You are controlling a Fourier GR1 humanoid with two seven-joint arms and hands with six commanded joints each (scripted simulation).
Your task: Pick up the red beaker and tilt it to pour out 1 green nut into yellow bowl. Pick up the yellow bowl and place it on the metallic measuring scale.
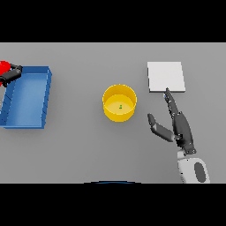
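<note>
Overhead, I saw my right hand (180, 126) lying open beside the yellow bowl (119, 103) holding a green nut (120, 106), while my left hand (10, 74) gripped the red beaker (5, 66).

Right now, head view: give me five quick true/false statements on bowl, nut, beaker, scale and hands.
1. The yellow bowl sits on the metallic scale. False: it stands on the grey table, to the left of the scale and apart from it.
2. A green nut lies inside the bowl. True.
3. The right hand grips the bowl. False: its fingers are straight, fingertips reaching the scale's near edge, and it holds nothing.
4. The red beaker is at the far left edge, at the left hand. True.
5. The blue tray stands between the bowl and the scale. False: it is to the left of the bowl.
</note>
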